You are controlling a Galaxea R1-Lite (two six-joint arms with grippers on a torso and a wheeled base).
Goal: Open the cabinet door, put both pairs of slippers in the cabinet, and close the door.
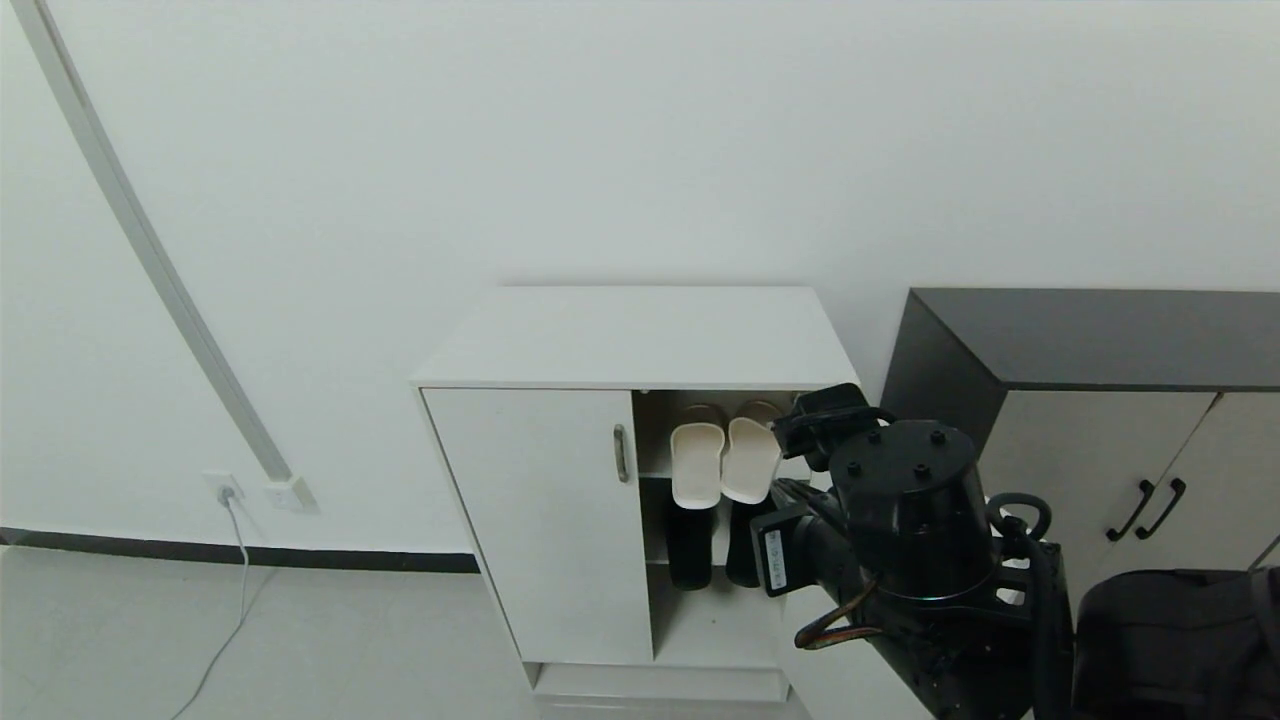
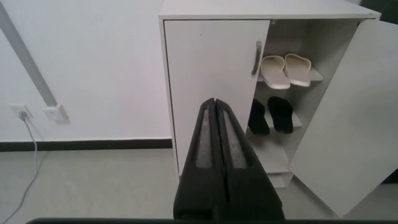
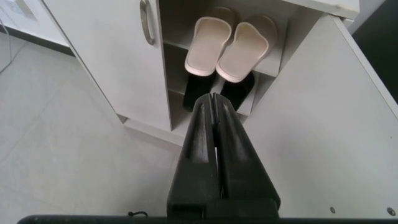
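I have the white cabinet (image 1: 620, 340) against the wall, its right door (image 2: 348, 106) swung wide open and its left door (image 1: 540, 520) shut, with a metal handle (image 1: 620, 453) at that door's inner edge. Both of the 2 pairs are inside the cabinet: the white slippers (image 1: 725, 460) sit side by side on the upper shelf, their ends overhanging its front edge, and the black slippers (image 1: 700, 545) are on the shelf below them. My left gripper (image 2: 215, 101) hangs in front of the cabinet's shut door, well apart from it, fingers pressed together with nothing between them. My right gripper (image 3: 213, 96) is in front of the cabinet's open half, beside the open door's inner face, fingers likewise closed on nothing. A dark-topped cabinet (image 1: 1080, 340) stands just to the right of the white cabinet, and a wall socket (image 1: 225, 488) sits low on the wall to its left
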